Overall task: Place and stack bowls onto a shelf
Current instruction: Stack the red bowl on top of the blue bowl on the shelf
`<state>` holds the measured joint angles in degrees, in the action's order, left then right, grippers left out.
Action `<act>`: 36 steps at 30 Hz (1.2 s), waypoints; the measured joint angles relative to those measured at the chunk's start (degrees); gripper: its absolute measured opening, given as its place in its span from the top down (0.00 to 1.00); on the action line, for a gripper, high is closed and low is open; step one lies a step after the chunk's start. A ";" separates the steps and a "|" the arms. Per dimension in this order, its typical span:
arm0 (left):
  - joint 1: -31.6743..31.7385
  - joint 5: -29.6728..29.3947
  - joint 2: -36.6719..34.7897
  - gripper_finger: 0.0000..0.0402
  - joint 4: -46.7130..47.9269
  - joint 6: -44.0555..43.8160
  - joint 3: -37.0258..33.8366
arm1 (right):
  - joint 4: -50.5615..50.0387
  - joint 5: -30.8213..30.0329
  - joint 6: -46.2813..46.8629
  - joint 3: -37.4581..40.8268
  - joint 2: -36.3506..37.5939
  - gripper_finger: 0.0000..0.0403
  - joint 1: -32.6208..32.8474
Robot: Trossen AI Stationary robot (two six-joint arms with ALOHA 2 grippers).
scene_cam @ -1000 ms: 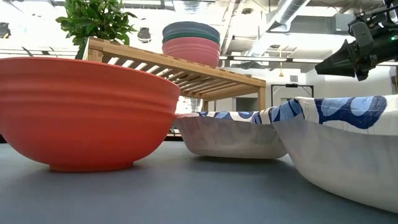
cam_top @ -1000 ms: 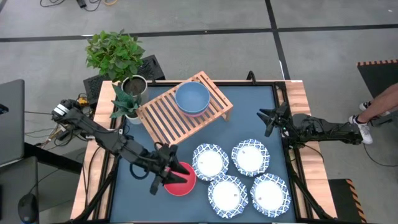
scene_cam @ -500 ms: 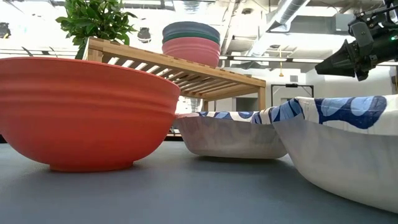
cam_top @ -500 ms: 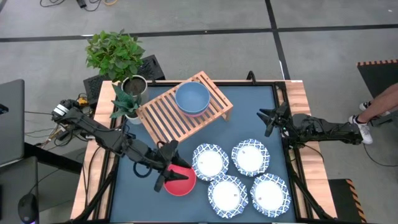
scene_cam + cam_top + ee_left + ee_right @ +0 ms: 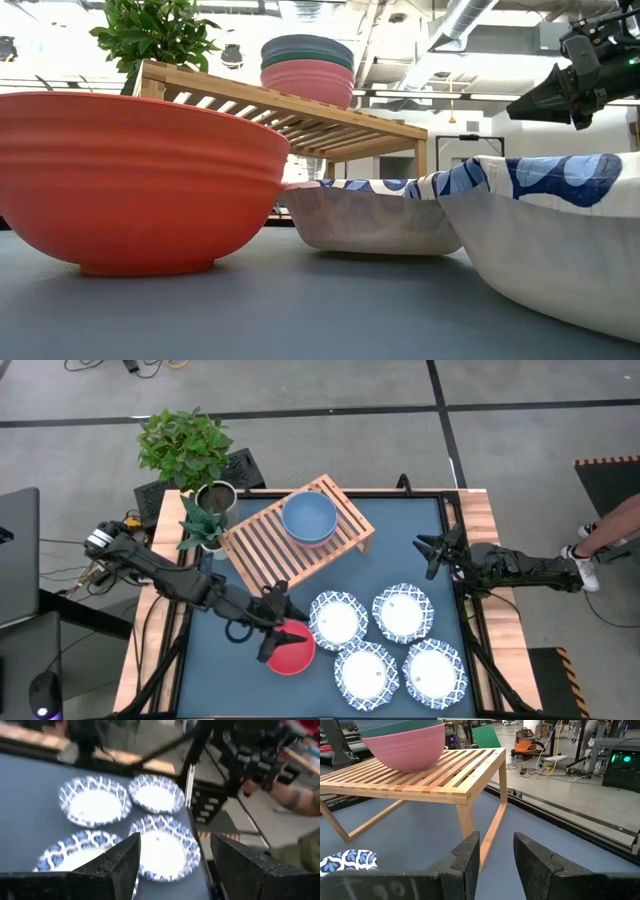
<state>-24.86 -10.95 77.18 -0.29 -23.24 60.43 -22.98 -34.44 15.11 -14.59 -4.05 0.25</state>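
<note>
Bowls are partly shelved: on my left, my left gripper [image 5: 272,628] sits at the red bowl [image 5: 291,648], which rests on the table [image 5: 400,540], fingers spread wide and holding nothing as far as I can tell. Further right, the shelf [image 5: 262,546] carries a stack of pink and green bowls with the grey-blue bowl [image 5: 308,517] on top. Four white dishes [image 5: 385,642] wait beside the red one. My right gripper [image 5: 432,550], open and empty, idles at the table's right edge.

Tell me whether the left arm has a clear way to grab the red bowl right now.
Probably yes: the left gripper hangs open right over the red bowl, and nothing lies between them.
</note>
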 joint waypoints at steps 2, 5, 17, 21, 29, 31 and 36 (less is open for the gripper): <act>-0.11 3.47 2.01 0.44 2.33 -2.10 1.61 | -0.13 0.00 0.00 0.00 -0.02 0.64 0.01; -1.26 10.97 5.57 0.44 13.14 -9.50 6.68 | -0.08 -0.04 0.00 0.00 0.00 0.64 -0.01; -8.15 19.39 19.62 0.44 48.64 -13.66 21.46 | -0.20 -0.04 0.00 0.00 -0.02 0.64 -0.02; -9.27 15.63 20.53 0.44 45.74 -9.43 21.46 | -0.17 -0.04 0.00 0.00 -0.02 0.64 0.00; -10.38 6.80 20.46 0.44 42.32 -3.55 20.26 | -0.11 0.00 0.00 0.00 -0.02 0.64 0.01; -10.40 6.82 20.51 0.44 42.06 -3.77 19.82 | -0.14 0.00 0.00 0.00 -0.02 0.64 0.01; -10.71 6.74 21.51 0.44 40.97 -3.81 19.90 | -0.15 0.02 0.00 0.00 -0.02 0.64 0.01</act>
<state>-35.57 -4.21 98.70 40.69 -27.05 80.33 -23.13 -34.41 15.11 -14.59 -4.08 0.25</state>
